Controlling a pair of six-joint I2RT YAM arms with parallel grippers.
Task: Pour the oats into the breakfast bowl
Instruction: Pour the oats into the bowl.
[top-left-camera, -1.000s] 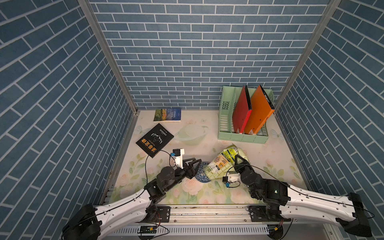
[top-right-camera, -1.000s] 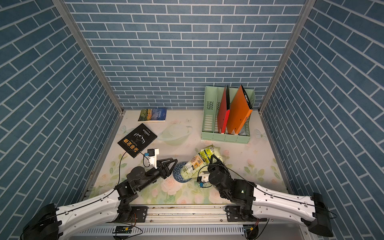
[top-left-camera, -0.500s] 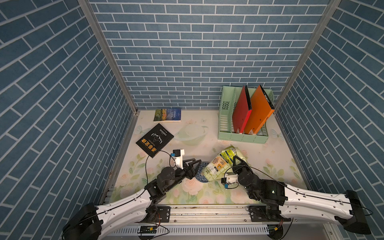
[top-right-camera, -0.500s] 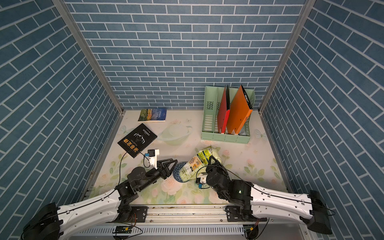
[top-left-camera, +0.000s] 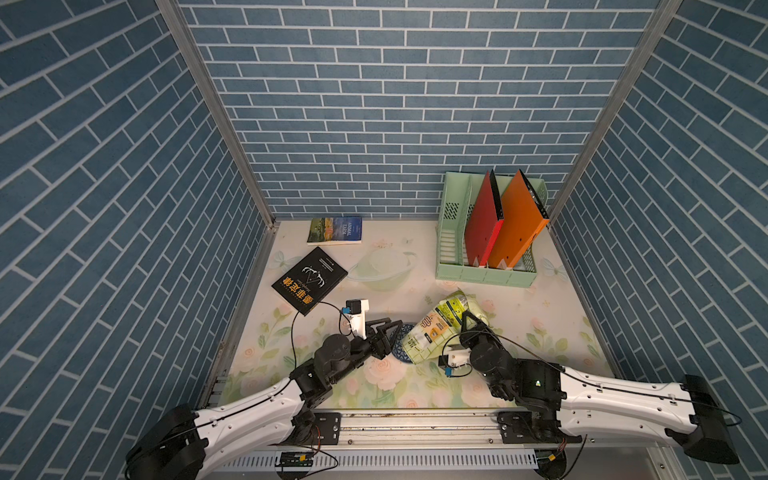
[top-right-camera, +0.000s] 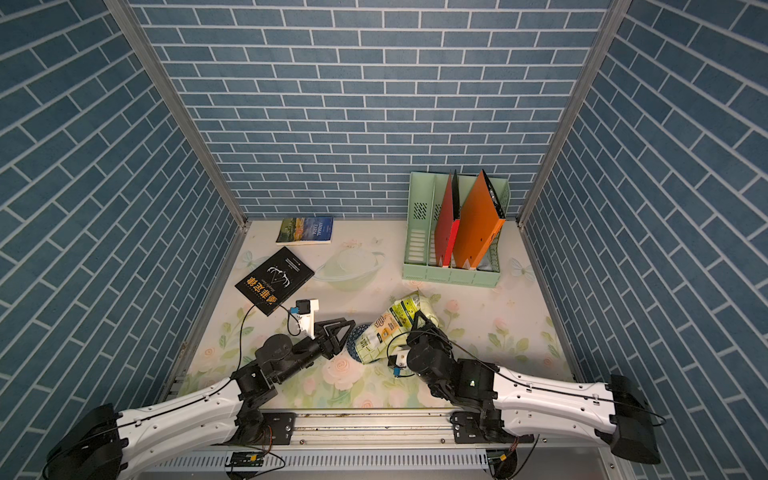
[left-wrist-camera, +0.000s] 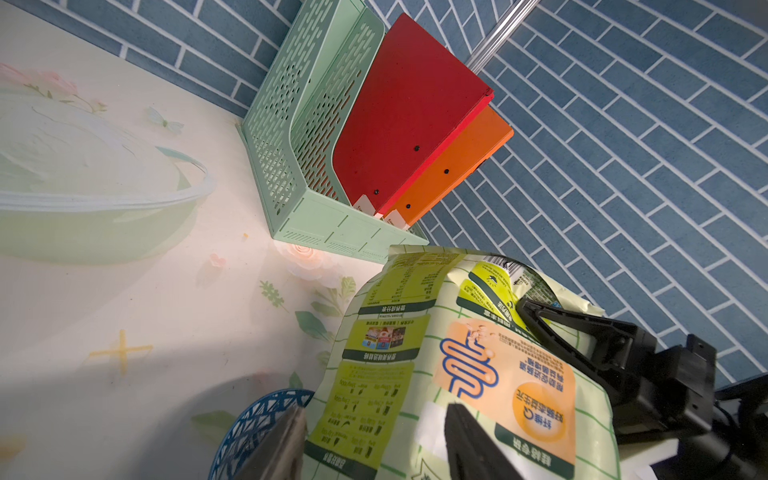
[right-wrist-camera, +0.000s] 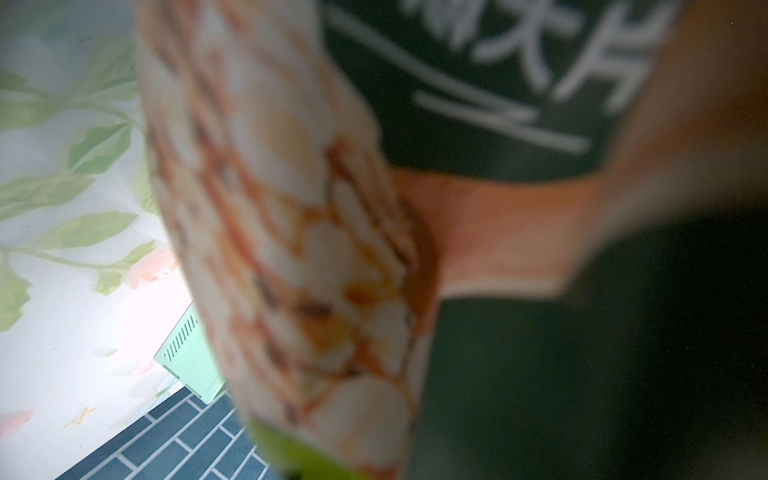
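Floral tabletop (top-left-camera: 540, 299); low right claw (top-left-camera: 471, 323) tight on tilted oats bag (top-left-camera: 434, 330), left claw (top-left-camera: 390, 332) agape.

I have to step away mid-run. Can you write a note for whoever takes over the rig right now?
Left claw: open, jaws apart at the rim of the breakfast bowl; whether it touches the bowl is unclear.
Right claw: shut on the oat bag, which is tilted with its lower end over the bowl.
Done: bag picked up and brought over the bowl.
Left: the bag hides the bowl's inside, so whether anything has poured is unclear; finish the pour and check.
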